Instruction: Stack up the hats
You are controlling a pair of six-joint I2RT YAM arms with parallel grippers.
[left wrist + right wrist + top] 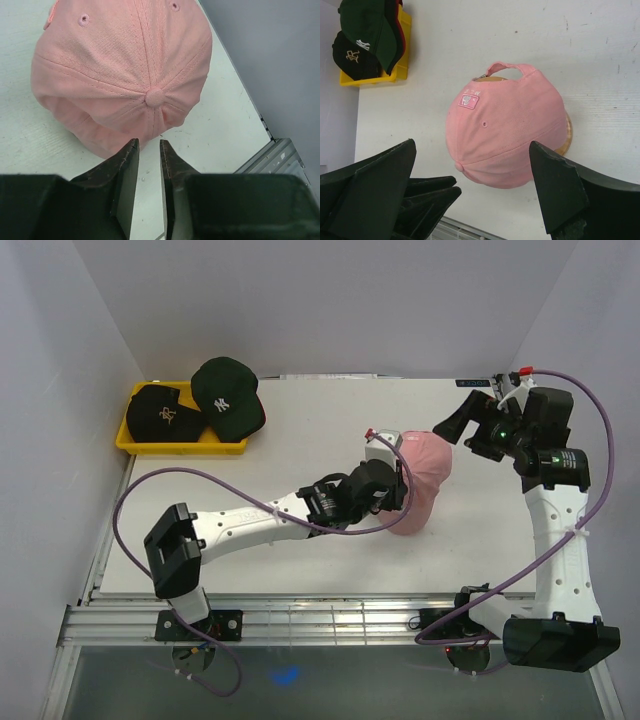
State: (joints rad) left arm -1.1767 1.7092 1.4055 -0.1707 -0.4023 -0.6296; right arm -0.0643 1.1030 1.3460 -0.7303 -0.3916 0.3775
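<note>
White tabletop [300,430] boxed in by pale walls. Near the middle, pink cap [428,472] seated over a round wooden stand [567,134], with a sliver of wood rim peeking out under the fabric on one side. Crown button and eyelets plain in the left wrist view, back strap and a small white patch plain in the right wrist view.

Just beside the pink cap, on its left in the overhead view, left gripper [149,143]: jaws only a narrow slit apart, nothing between them, tips close to the lower edge of the crown. Whether touching the fabric, cannot tell.

To the right of the pink cap and a little farther back, right gripper [472,144] hanging clear of it, jaws spread wide and empty, the crown framed between the two fingers.

Well apart from the pink cap, toward the far left corner, shallow yellow tray [133,443] holding more caps. Black cap [160,412] lying inside, gold emblem up. Dark green cap [226,395] with white NY logo at the tray end nearer the pink cap, spilling over the rim and edging onto the black one. Beneath the green one a red edge, too little showing to tell what.
</note>
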